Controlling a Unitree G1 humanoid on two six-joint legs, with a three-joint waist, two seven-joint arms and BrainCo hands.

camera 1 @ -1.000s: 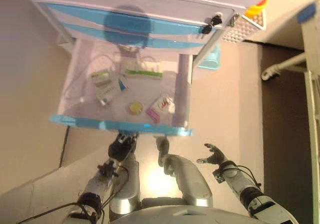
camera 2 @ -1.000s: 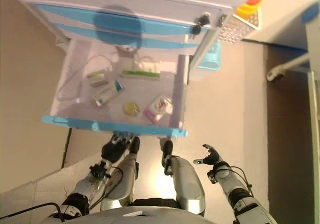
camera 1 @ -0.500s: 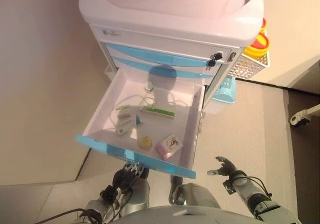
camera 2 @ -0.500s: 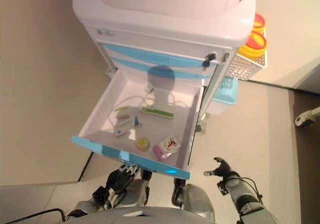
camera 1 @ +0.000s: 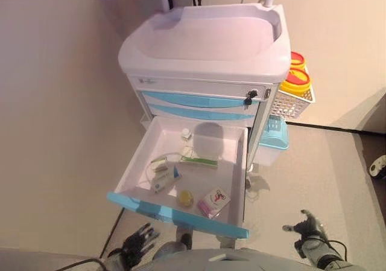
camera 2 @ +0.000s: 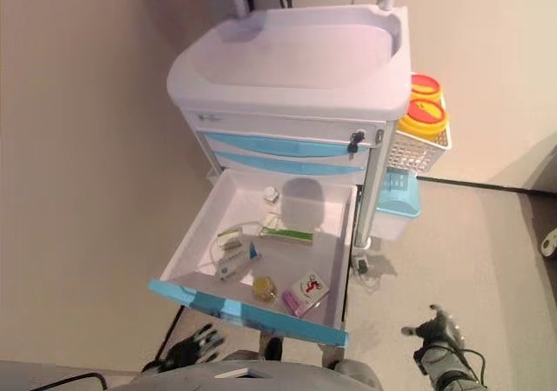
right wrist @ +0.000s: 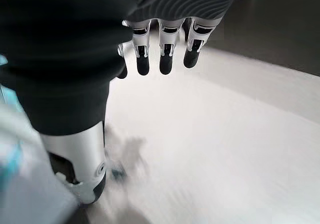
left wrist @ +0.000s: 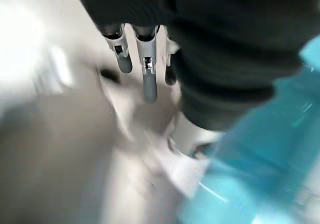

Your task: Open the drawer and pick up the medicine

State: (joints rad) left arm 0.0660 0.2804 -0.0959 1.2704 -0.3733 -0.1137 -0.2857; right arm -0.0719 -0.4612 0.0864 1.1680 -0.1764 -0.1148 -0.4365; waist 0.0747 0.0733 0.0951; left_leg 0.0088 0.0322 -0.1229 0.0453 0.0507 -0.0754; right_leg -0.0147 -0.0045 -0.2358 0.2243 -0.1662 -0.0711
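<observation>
The bottom drawer [camera 1: 175, 213] of the white and blue cart [camera 1: 205, 47] stands pulled out, its blue front towards me. Inside lie a pink and white medicine box [camera 1: 214, 202], a round yellow tin [camera 1: 186, 197], a blue and white pack [camera 1: 163, 180], a green-striped box [camera 1: 199, 161] and a small white bottle [camera 1: 186, 134]. My left hand [camera 1: 136, 244] hangs open below the drawer's front, apart from it, fingers [left wrist: 146, 69] straight with the blue front [left wrist: 260, 154] beside them. My right hand [camera 2: 435, 328] is open and empty, low on the right over the floor.
A white wire basket with red-lidded yellow containers [camera 1: 294, 81] hangs on the cart's right side, and a light blue bin [camera 1: 272, 135] hangs below it. A beige wall runs along the left. Two shut blue drawers [camera 1: 193, 99] sit above the open one.
The whole picture has shifted: the camera has drawn back and now shows the entire cart. My left hand has dropped away from the drawer's front. The drawer stays open.
</observation>
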